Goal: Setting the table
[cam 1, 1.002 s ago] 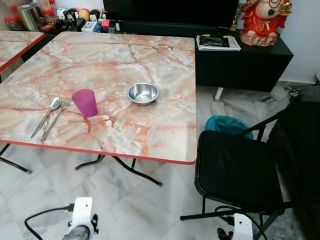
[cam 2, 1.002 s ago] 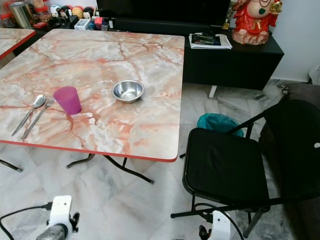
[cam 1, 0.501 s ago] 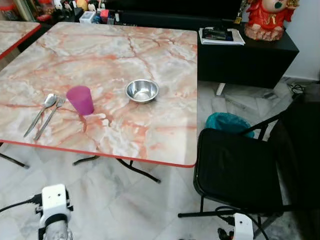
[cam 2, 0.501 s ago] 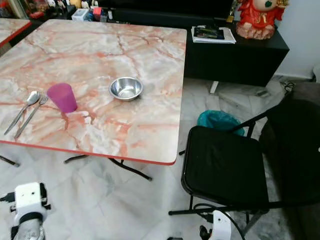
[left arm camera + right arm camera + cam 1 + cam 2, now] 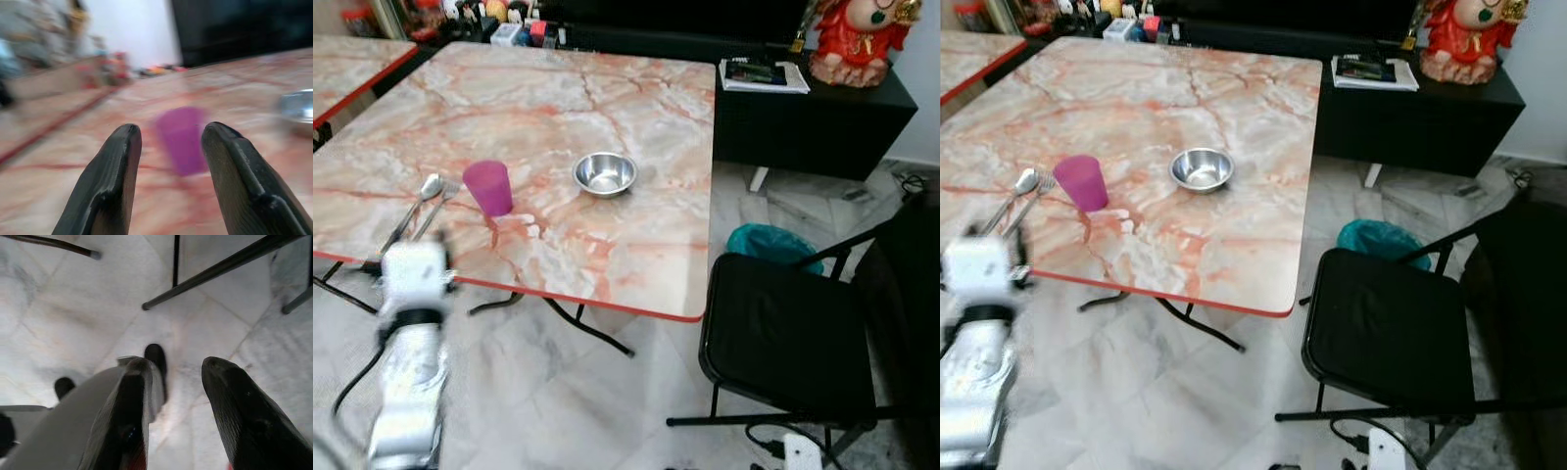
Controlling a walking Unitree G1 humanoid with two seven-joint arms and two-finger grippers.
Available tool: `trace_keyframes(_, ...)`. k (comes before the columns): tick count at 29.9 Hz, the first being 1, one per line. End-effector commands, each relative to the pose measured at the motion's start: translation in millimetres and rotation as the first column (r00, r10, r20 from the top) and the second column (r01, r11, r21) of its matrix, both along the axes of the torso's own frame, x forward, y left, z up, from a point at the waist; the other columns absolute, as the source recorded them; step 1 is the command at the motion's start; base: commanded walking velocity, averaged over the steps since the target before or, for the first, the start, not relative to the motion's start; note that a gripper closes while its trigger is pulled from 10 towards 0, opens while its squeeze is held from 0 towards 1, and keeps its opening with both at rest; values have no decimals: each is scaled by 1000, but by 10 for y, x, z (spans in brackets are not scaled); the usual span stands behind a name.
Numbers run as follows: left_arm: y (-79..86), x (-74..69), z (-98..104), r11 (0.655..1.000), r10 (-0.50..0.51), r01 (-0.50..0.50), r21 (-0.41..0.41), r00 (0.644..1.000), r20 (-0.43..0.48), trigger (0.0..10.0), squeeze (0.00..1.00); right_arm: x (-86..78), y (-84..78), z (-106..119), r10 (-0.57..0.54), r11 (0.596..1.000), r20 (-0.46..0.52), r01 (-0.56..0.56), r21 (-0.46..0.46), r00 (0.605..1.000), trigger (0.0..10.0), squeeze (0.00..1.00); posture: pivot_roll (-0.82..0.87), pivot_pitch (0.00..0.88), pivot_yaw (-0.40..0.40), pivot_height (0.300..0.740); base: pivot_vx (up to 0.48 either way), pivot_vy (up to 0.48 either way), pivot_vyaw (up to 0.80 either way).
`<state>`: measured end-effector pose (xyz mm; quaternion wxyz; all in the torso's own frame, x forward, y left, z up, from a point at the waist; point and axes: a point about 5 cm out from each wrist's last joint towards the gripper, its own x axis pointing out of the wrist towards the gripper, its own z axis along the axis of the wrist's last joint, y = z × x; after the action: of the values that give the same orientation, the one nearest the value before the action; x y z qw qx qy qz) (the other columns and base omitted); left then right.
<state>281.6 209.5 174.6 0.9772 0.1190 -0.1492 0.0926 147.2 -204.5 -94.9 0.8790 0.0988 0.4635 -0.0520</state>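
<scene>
A purple cup [image 5: 489, 187] stands upright on the marble-patterned table [image 5: 607, 255], near its front left. Left of the cup lie a spoon [image 5: 423, 193] and a fork [image 5: 435, 203] side by side. A steel bowl [image 5: 605, 174] sits right of the cup. My left arm [image 5: 411, 313] is raised and blurred at the table's front edge, below the cutlery. In the left wrist view my left gripper [image 5: 171, 129] is open and empty, with the cup [image 5: 182, 139] ahead between its fingers and the bowl [image 5: 299, 110] off to one side. My right gripper [image 5: 173, 364] hangs open over the floor.
A black folding chair [image 5: 793, 338] stands at the table's right, with a teal bin [image 5: 771, 243] behind it. A black cabinet [image 5: 813, 117] holds papers and a red figurine [image 5: 862, 39]. A second table [image 5: 352, 73] is at far left.
My left arm has swung up from just below the table top's height to the table's front edge, blurred with motion. The camera has shifted slightly. Cup, bowl and cutlery keep their places.
</scene>
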Motion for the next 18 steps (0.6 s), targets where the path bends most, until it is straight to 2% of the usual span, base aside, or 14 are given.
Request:
trace_keyframes(1, -174, 91, -7, 991, -112, 108, -77, 992, -50, 10000, 0, 7, 37, -8, -4, 1000, -11, 4, -10, 1000, 10000, 0, -21, 137, -22, 740, 0, 0, 0)
trace_keyframes(4, -356, 188, 48, 970, -200, 189, -151, 978, -56, 10000, 0, 63, 109, 0, -1, 1000, -6, 1, -7, 1000, 10000, 0, -22, 136, -21, 740, 0, 0, 0)
trace_keyframes(5, -469, 263, 104, 953, -238, 226, -203, 970, -39, 10000, 0, 99, 159, 6, 2, 1000, -2, -2, -4, 1000, 10000, 0, -22, 135, -20, 740, 0, 0, 0)
trace_keyframes(6, -516, 300, 122, 943, -255, 241, -231, 966, -33, 10000, 0, 109, 180, 7, 2, 1000, -1, -2, -4, 1000, 10000, 0, -22, 135, -20, 740, 0, 0, 0)
trace_keyframes(10, -590, 433, 203, 921, -266, 250, -298, 964, -15, 10000, 0, 115, 247, 2, 4, 1000, 0, -4, 0, 1000, 10000, 0, -26, 137, -20, 740, 0, 0, 0)
trace_keyframes(13, -651, 551, 331, 909, -299, 288, -300, 954, 12, 10000, 0, 108, 267, -3, 1, 1000, 0, -1, 1, 1000, 10000, 0, -31, 138, -18, 740, 0, 0, 0)
trace_keyframes(17, -657, 608, 387, 907, -303, 292, -305, 953, 12, 10000, 0, 92, 235, -5, -4, 1000, -1, 4, -2, 1000, 10000, 0, -28, 141, -17, 740, 0, 0, 0)
trace_keyframes(18, -679, 649, 424, 903, -318, 307, -302, 948, 10, 10000, 0, 66, 144, -2, -15, 1000, 2, 15, -6, 1000, 10000, 0, -32, 143, -15, 740, 0, 0, 0)
